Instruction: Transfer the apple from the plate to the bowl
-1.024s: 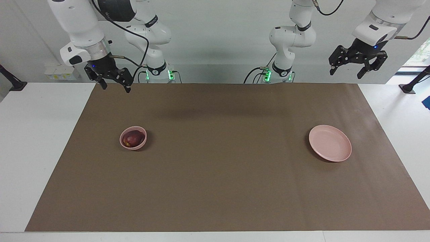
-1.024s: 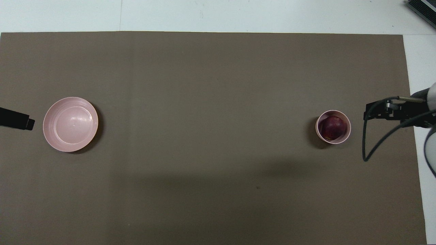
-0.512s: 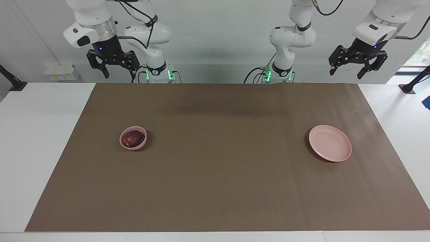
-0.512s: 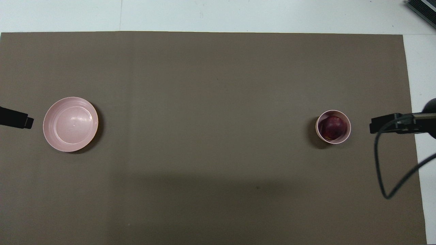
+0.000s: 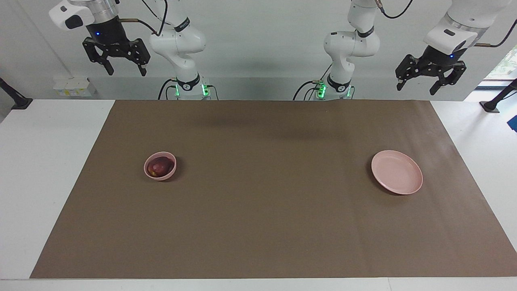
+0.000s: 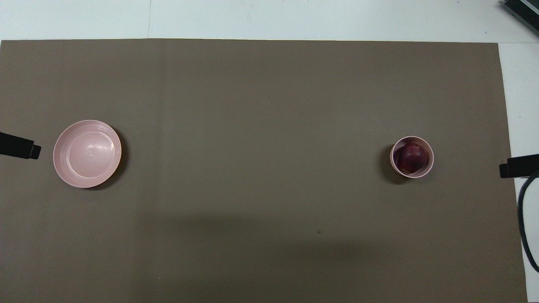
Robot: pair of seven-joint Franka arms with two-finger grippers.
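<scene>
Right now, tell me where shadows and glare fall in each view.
Overhead view: soft sheen inside the plate, a dark crescent shadow along its edge, and a broad dim band across the mat nearer the robots. Facing view: the bowl casts a small shadow beside it; no harsh glare.

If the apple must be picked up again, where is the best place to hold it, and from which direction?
Come straight down from above and pinch the apple across its round sides near the exposed top. It sits deep in the small bowl, whose wall surrounds it closely, so a sideways approach is likely blocked.
</scene>
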